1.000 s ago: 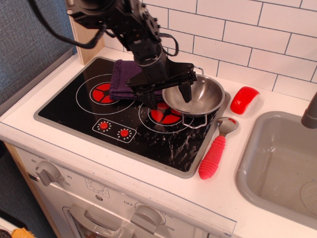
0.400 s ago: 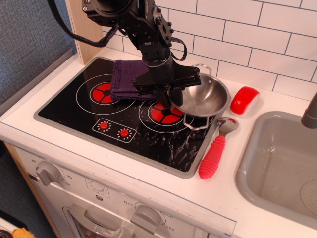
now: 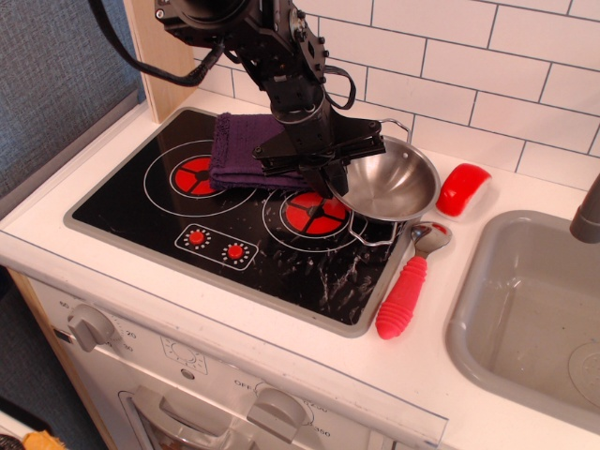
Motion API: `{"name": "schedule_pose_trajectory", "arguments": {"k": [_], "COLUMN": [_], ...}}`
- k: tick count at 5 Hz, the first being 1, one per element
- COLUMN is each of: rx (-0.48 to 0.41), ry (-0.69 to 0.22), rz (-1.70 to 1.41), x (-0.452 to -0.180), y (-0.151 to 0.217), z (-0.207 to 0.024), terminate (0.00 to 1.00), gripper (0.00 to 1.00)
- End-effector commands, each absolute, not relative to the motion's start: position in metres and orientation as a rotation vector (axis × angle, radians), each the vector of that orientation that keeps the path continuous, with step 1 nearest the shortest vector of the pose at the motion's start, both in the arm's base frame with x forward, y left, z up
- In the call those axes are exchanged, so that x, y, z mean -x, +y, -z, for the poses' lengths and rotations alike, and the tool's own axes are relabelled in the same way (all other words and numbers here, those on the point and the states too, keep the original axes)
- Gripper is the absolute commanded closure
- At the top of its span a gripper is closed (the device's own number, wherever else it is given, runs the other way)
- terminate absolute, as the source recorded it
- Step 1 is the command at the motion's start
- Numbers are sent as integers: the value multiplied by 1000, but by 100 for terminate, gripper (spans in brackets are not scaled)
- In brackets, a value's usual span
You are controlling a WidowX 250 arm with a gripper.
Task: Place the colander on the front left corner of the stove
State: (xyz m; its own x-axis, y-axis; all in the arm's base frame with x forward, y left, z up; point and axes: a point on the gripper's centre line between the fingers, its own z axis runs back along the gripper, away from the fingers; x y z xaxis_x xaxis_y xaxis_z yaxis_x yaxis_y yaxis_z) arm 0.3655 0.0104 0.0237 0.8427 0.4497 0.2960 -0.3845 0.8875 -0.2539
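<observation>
The shiny steel colander (image 3: 394, 183) hangs tilted over the right edge of the black stove (image 3: 122, 202), next to the right burner ring. My gripper (image 3: 330, 178) comes down from the upper left and is shut on the colander's left rim. One wire handle shows at the front and one at the back. The stove's front left corner holds only bare black glass, in front of the left burner.
A folded purple cloth (image 3: 239, 150) lies on the back of the stove, partly over the left burner. A spoon with a red ribbed handle (image 3: 403, 292) lies on the counter right of the stove. A red block (image 3: 461, 187) sits by the wall. The grey sink (image 3: 525, 309) is at right.
The gripper's fingers have closed on the colander's left rim. The colander has shifted a little right.
</observation>
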Motion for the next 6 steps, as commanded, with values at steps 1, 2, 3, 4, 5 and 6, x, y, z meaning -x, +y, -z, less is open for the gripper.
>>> {"name": "schedule_pose_trajectory", "arguments": {"k": [1, 2, 3, 4, 5, 6], "rx": [246, 259, 286, 269, 251, 227], "ry": [-452, -464, -496, -488, -465, -448], "rz": [-421, -420, -466, -508, -571, -642], "x": [-370, -358, -335, -309, -285, -269], "y": [27, 37, 52, 75, 100, 129], "z": [-73, -101, -111, -103, -87, -73], "terminate": [0, 0, 0, 0, 0, 0], "gripper": [100, 100, 100, 100, 100, 100]}}
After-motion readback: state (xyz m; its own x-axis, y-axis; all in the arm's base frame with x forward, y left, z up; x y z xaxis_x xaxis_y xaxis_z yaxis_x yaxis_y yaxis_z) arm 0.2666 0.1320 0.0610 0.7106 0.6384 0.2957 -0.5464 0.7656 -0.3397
